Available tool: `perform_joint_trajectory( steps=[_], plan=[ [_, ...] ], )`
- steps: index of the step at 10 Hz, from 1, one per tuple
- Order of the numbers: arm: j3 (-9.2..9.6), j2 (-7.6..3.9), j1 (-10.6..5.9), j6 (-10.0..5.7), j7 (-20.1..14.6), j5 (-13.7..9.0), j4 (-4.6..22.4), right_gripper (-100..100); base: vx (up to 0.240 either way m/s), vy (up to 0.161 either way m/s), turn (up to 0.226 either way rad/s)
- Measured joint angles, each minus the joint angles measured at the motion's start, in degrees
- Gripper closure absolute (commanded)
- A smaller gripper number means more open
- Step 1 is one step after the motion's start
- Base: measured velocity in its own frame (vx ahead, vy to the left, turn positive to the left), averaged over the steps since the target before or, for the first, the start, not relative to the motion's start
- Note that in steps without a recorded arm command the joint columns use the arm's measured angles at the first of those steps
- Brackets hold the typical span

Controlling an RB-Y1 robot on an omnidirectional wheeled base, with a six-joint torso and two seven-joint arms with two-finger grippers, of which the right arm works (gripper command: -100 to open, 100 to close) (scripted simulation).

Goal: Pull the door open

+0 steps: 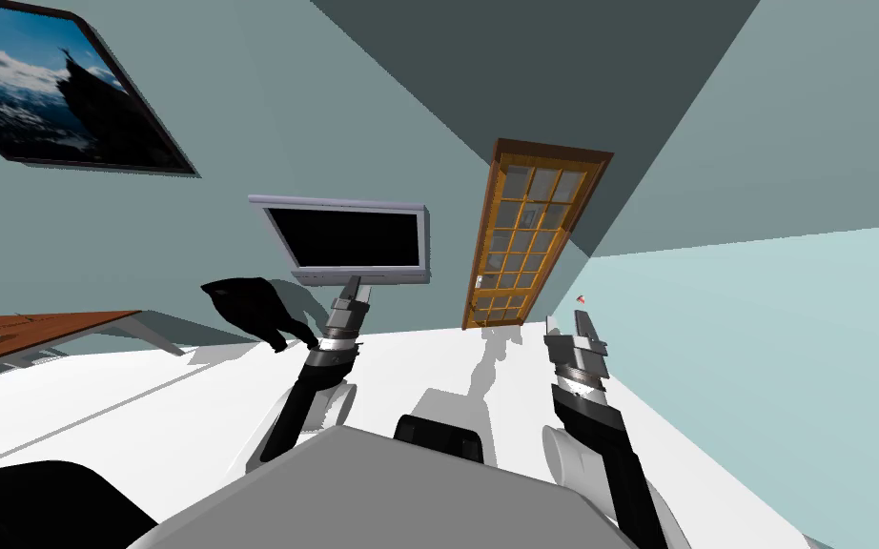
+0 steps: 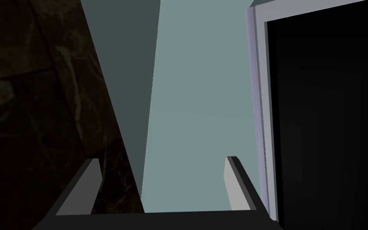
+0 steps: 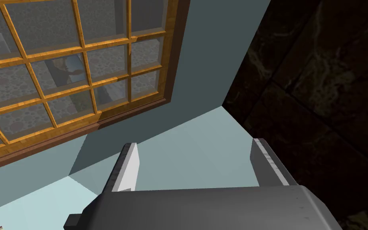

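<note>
Head view showed the door [image 1: 523, 238] at upper centre of the frame, seemingly shut and well apart from both grippers across the white floor [image 1: 428, 348]. Its long axis ran upright, and a small pale handle [image 1: 479, 283] sat by its left edge. The right gripper [image 1: 588, 322] lay nearer, below and right of the door, with its fingers spread and empty. The left gripper [image 1: 356, 289], also spread and empty, pointed at a wall screen [image 1: 347, 238]. I judged there was open floor for an approach.
</note>
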Motion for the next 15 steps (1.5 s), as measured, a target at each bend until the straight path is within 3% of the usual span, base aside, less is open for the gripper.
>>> perform_joint_trajectory(
  steps=[5,13,15],
  plan=[
    [-0.95,-1.60,-1.92,-1.73,4.53,1.54,5.49,-100,0.162,-0.023,0.023],
    [-2.01,-3.11,-5.90,-3.96,13.48,4.79,14.99,-100,0.101,-0.026,0.020],
    [-2.49,-3.60,-6.61,-5.25,15.74,5.51,17.93,-100,0.098,-0.026,0.017]
  ],
)
